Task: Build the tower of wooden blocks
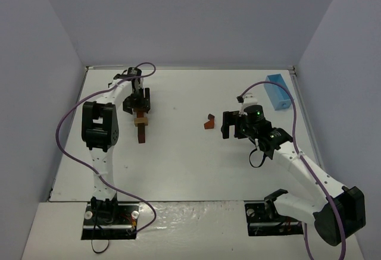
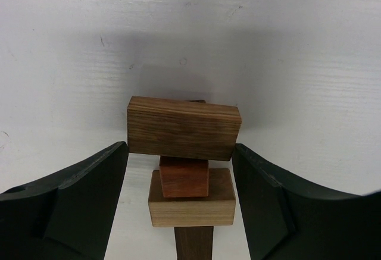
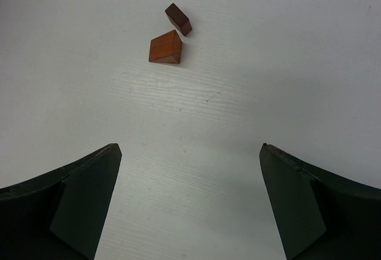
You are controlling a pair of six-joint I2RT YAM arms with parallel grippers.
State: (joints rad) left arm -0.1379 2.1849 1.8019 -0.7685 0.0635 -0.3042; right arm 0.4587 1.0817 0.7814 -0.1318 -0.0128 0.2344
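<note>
The wood block tower (image 1: 141, 127) stands at the left of the table. In the left wrist view it is a dark post (image 2: 193, 242), a tan block (image 2: 191, 207), a small reddish block (image 2: 184, 177) and a dark brown block (image 2: 183, 128) lying across the top. My left gripper (image 2: 180, 144) is at the tower's top (image 1: 138, 104), its fingers against both ends of the dark brown top block. My right gripper (image 3: 190, 147) is open and empty over bare table (image 1: 229, 126). Ahead of it lie a reddish wedge (image 3: 165, 49) and a small dark block (image 3: 178, 19), also in the top view (image 1: 208, 122).
A light blue box (image 1: 278, 91) lies at the back right near the table edge. The white table (image 1: 178, 165) is walled at the back and both sides. A purple cable loops off each arm.
</note>
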